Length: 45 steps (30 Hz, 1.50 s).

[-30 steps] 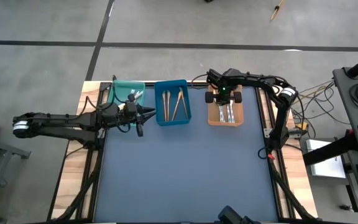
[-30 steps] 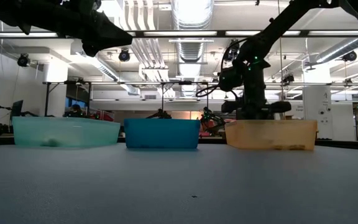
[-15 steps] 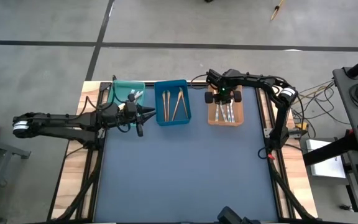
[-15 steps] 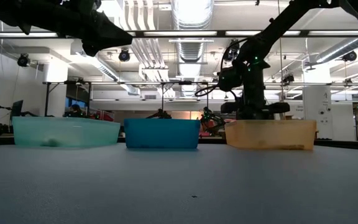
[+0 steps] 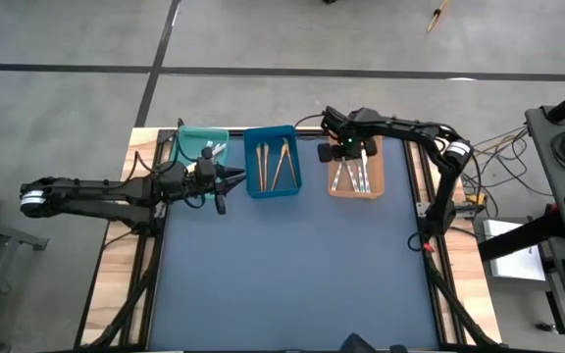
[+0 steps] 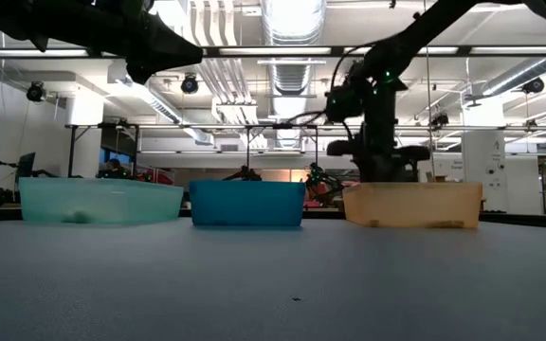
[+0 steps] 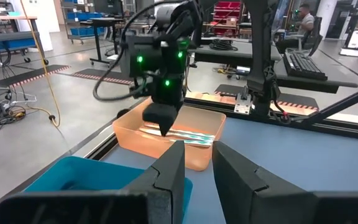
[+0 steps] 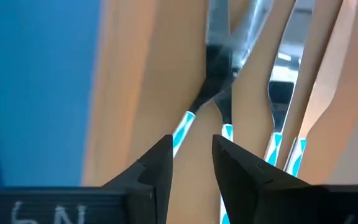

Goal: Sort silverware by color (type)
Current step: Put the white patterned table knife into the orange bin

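Silver pieces with pale blue handles (image 5: 356, 176) lie flat in the orange tray (image 5: 381, 188), crossing one another in the right wrist view (image 8: 229, 74). Tan wooden pieces (image 5: 281, 162) lie in the blue tray (image 5: 253, 188). Cream pieces (image 5: 212, 149) lie in the teal tray (image 5: 189, 142). My right gripper (image 5: 344, 152) hangs open above the orange tray's far left part, fingers pointing down, holding nothing (image 8: 191, 162). My left gripper (image 5: 231, 177) waits open and level above the table, just near of the gap between the teal and blue trays (image 7: 197, 165).
The three trays stand in a row along the table's far edge, seen in the low view as teal (image 6: 100, 201), blue (image 6: 246, 204) and orange (image 6: 413, 204). The blue mat (image 5: 292, 275) stretches from the trays to the near edge.
My right gripper has risen above the orange tray and shifted toward the table's left, uncovering more of the blue-handled pieces beneath it. My left arm has kept still.
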{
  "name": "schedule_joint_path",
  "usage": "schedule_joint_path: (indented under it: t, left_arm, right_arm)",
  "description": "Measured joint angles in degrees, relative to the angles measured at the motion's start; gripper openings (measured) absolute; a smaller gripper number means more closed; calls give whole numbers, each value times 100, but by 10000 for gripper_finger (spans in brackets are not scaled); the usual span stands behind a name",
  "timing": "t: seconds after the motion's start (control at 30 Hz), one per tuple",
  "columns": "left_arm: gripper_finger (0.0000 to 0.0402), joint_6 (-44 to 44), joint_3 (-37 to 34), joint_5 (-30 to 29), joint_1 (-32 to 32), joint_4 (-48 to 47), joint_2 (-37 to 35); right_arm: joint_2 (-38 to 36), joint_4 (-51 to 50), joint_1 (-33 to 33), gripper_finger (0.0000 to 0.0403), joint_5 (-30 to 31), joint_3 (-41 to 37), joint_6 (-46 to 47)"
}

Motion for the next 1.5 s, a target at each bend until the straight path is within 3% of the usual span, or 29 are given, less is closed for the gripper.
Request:
schedule_joint_path:
  t: [0.23, 0.43, 0.67, 1.0, 1.17, 1.3, 1.37, 1.5]
  left_arm:
    - [64, 2, 0, 0, 0, -2, 0]
    - [64, -2, 0, 3, 0, 0, -8]
    - [64, -90, 0, 9, -7, -2, -37]
    - [64, -322, 0, 11, -12, -20, -30]
    - [64, -663, 0, 13, -17, -234, -28]
    - [64, -896, 0, 14, -85, -362, -26]
    - [64, -894, 0, 15, -98, -321, -26]
    - [64, -654, 0, -13, -90, -154, -26]
  right_arm:
    - [-432, 5, 266, 76, 372, 174, -230]
    - [-973, 220, 1023, 56, 1127, -13, -857]
    - [-1797, 1912, 2189, 39, 1333, -888, -1314]
    - [-2983, 4740, 3421, 38, 1875, -2867, -1737]
    - [-3284, 5256, 3530, 38, 1995, -3434, -1665]
    - [-3312, 5169, 3512, 38, 2614, -3489, -1551]
    - [-3314, 4918, 3360, 38, 2795, -3434, -1389]
    - [-3289, 4108, 2717, 36, 2554, -3183, -1088]
